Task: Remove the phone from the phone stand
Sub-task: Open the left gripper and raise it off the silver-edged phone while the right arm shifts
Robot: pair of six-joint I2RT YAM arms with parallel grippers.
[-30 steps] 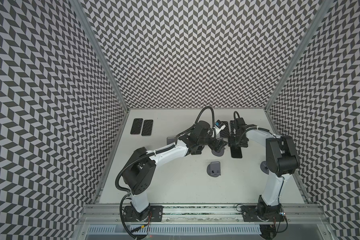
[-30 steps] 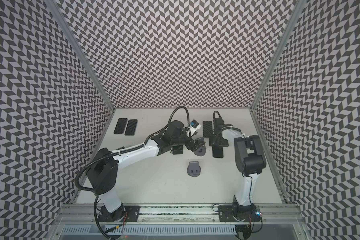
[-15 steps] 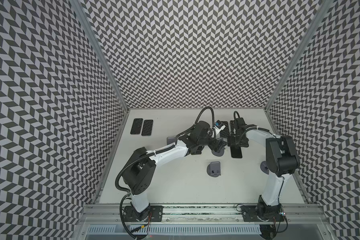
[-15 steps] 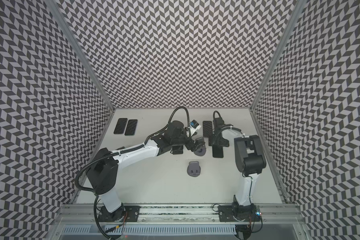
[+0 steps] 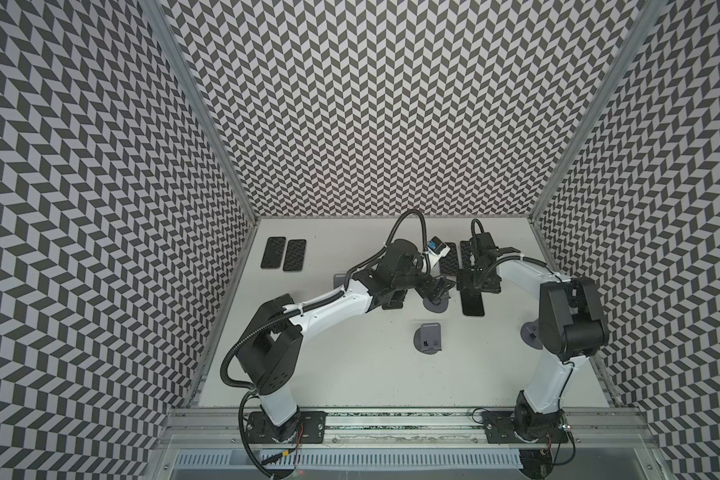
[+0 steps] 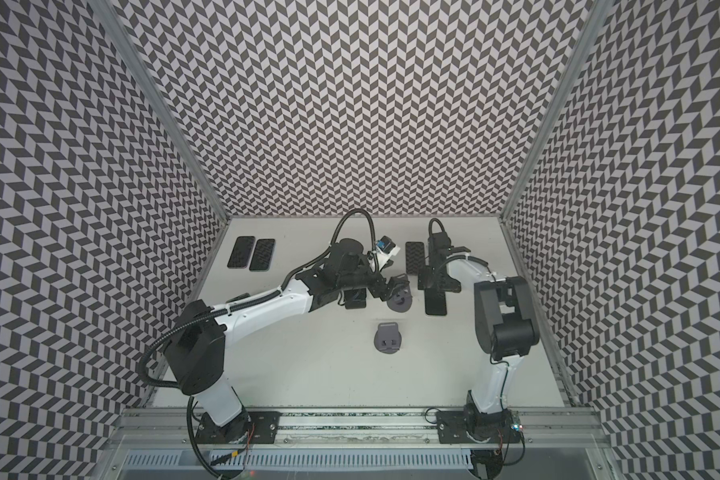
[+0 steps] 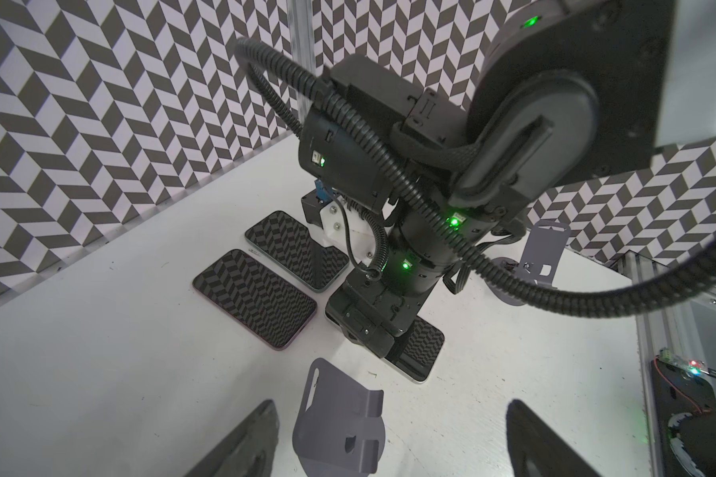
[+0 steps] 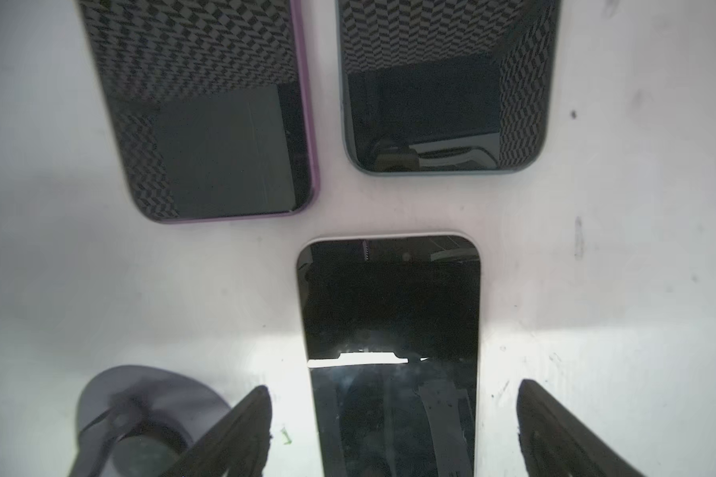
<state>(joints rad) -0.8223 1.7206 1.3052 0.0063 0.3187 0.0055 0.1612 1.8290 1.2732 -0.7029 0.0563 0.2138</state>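
Lying flat on the pale worktop point(image 5: 350, 374), the phone point(image 8: 389, 330) is resting shiny side up near the phone stand point(image 7: 335, 417), not on it, so the job is looking nearly done. The right pincer point(image 8: 393, 388) is hanging low over the phone with its fingers wide apart, one on each side, holding nothing. The left pincer point(image 7: 391, 402) is also standing open, well above the stand. To finish well, the right arm should probably be going straight up, so a finger is not bumping the phone's thin edge and sliding it toward the purple-rimmed phone point(image 8: 207, 103) or the blue-green phone point(image 8: 443, 82). The phone is looking smooth and dark like a mirror, with round corners and a pale rim, so it may be slipping easily. The stand is looking like dull grey plastic, with a round foot and a bent back plate.
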